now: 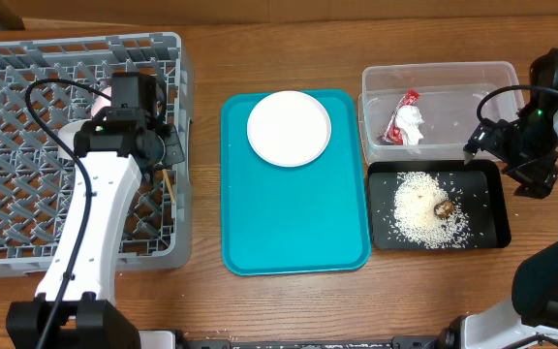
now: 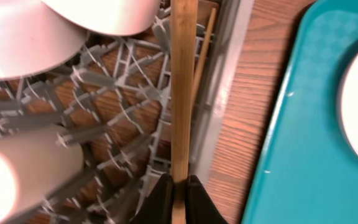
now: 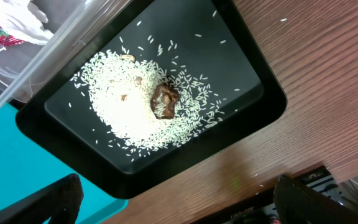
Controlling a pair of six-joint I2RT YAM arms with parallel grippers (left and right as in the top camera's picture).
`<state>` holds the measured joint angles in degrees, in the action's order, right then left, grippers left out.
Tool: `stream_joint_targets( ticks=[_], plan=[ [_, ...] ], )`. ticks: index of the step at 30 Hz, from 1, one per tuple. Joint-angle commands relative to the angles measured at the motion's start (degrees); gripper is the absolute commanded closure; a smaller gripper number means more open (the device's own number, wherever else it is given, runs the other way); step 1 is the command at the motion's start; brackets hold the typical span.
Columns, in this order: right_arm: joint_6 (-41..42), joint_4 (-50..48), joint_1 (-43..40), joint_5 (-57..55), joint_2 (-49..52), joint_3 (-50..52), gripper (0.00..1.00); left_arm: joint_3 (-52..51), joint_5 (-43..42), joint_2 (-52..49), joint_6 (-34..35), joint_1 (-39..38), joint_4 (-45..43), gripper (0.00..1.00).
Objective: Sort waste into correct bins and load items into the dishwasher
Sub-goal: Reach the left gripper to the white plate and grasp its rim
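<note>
My left gripper [image 2: 179,186] is shut on a wooden chopstick [image 2: 183,93] over the right wall of the grey dish rack [image 1: 27,58]. A second, thinner chopstick [image 2: 202,56] lies beside it in the rack. White and pinkish dishes [image 2: 98,15] sit in the rack, partly hidden by my arm in the overhead view. The large white plate [image 1: 289,128] lies on the teal tray [image 1: 298,233]. The red-and-white wrapper [image 1: 405,121] is in the clear tub [image 1: 434,76]. Rice [image 3: 129,106] and the brown scrap [image 3: 165,101] lie in the black tray [image 1: 492,208]. My right gripper [image 3: 179,205] is open and empty above the black tray's right side.
The teal tray lies between the rack and the two bins. A few rice grains lie on the wooden table [image 3: 316,74] near the black tray. A pale cup-like shape [image 2: 17,180] is blurred at the lower left of the left wrist view.
</note>
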<state>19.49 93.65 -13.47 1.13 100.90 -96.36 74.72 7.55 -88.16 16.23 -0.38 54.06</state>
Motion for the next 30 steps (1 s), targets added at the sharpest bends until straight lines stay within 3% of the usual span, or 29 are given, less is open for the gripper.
stream_joint_targets(
  ticks=[1, 2, 4, 11, 14, 19, 23, 25, 30],
  plan=[
    [0.04, -0.09, -0.11, 0.07, -1.14, -0.37, 0.00, 0.52, 0.57, -1.68, -7.21, 1.11, -1.22, 0.69],
    [0.04, -0.09, -0.11, 0.07, -1.14, -0.37, 0.00, 0.52, 0.57, -1.68, -7.30, 1.11, -1.46, 0.57],
    [0.04, -0.11, -0.11, 0.07, -1.14, -0.37, 0.00, 0.57, 0.26, -1.68, -7.26, 1.11, -1.64, 0.46],
    [0.07, -0.31, -0.11, 0.07, -1.14, -0.37, 0.00, 0.55, -18.12, -1.68, -4.61, -3.65, -0.92, 0.37],
    [0.07, -0.28, -0.11, 0.07, -1.16, -0.37, 0.00, 0.52, -17.09, -1.99, -4.50, -11.34, -4.44, 0.30],
    [0.07, -0.31, -0.11, 0.09, -1.14, -0.37, 0.00, 0.50, -12.66, -7.65, -14.75, -25.73, -14.67, 0.18],
    [0.04, -0.28, -0.11, 0.31, -1.14, -0.37, 0.00, 0.50, -11.82, -14.32, -20.83, -30.73, -20.85, 0.17],
    [0.04, -0.28, -0.11, 0.31, -1.14, -0.37, 0.00, 0.50, -10.51, -18.12, -22.45, -32.13, -24.11, 0.12],
    [0.04, -0.28, -0.11, 0.50, -1.14, -0.37, 0.00, 0.50, -8.59, -23.87, -22.43, -32.26, -27.47, 0.11]
  ],
)
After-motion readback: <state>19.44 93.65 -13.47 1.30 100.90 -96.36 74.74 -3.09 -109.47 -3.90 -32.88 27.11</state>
